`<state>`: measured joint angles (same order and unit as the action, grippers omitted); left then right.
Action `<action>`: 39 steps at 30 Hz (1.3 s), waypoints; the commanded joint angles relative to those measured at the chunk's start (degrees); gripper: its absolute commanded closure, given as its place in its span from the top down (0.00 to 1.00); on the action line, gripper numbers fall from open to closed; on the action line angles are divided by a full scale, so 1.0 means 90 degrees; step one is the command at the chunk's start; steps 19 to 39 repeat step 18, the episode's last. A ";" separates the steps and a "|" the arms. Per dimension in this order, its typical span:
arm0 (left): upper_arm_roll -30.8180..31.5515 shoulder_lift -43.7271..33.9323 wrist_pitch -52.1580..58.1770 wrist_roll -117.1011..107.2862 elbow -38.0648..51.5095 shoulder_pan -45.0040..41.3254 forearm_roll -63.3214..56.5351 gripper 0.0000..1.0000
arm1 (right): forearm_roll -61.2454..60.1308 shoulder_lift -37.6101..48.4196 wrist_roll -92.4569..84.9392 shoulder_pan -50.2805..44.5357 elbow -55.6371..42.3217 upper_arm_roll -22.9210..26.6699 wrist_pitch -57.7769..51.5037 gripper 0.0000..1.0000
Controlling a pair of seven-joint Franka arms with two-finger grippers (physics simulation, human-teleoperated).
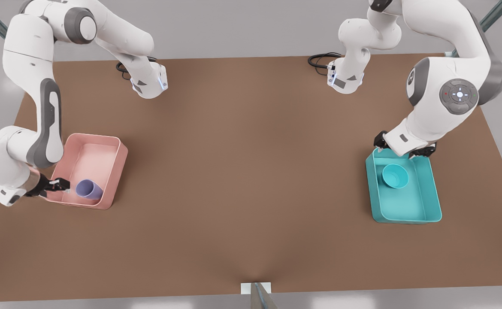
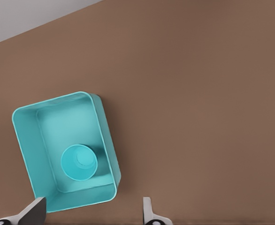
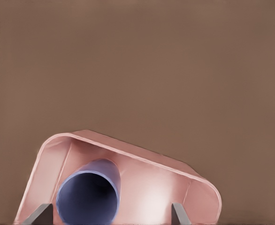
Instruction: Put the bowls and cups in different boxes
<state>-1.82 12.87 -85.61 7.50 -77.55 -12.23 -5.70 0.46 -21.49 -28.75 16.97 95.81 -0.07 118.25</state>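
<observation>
I read the sorting as done, so what is left for me is to lift both arms away without disturbing anything.

The cup (image 1: 89,189) stands upright in the pink box (image 1: 118,159), at the corner nearest my right tool (image 1: 64,186). Its mouth opens straight up; in the right wrist view I look straight into the cup (image 3: 88,197), with the fingers (image 3: 39,215) spread on either side of it and touching nothing. The right tool is released, sitting at the box wall on the front view's left. The cup's long axis points along the tool's approach line, so I judge that a pull straight back and up stays clear of it. A sideways swing could clip the rim and tip it.

The bowl (image 1: 395,176) sits upright in the teal box (image 1: 433,191), in the half nearer the left arm. The left tool (image 2: 90,213) hangs above the box edge, fingers (image 2: 148,211) wide apart, holding nothing, and the bowl (image 2: 79,162) is just ahead of it, lower down. A straight rise suits there.

The rest of the surface (image 1: 251,171) is bare brown.
</observation>
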 commanded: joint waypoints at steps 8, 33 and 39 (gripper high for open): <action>-0.0032 -0.0004 0.0431 -0.0794 0.0003 0.0050 -0.0030 1.00 | 0.0115 0.0971 0.3273 -0.1271 -0.0870 -0.0002 -0.2923 1.00; -0.0022 -0.0004 0.0431 -0.0794 0.0003 0.0040 -0.0030 1.00 | 0.0027 0.2436 0.3214 -0.1271 -0.0538 -0.0080 -0.4096 1.00; -0.0022 -0.0004 0.0431 -0.0794 0.0003 0.0040 -0.0030 1.00 | 0.0027 0.2436 0.3214 -0.1271 -0.0538 -0.0080 -0.4096 1.00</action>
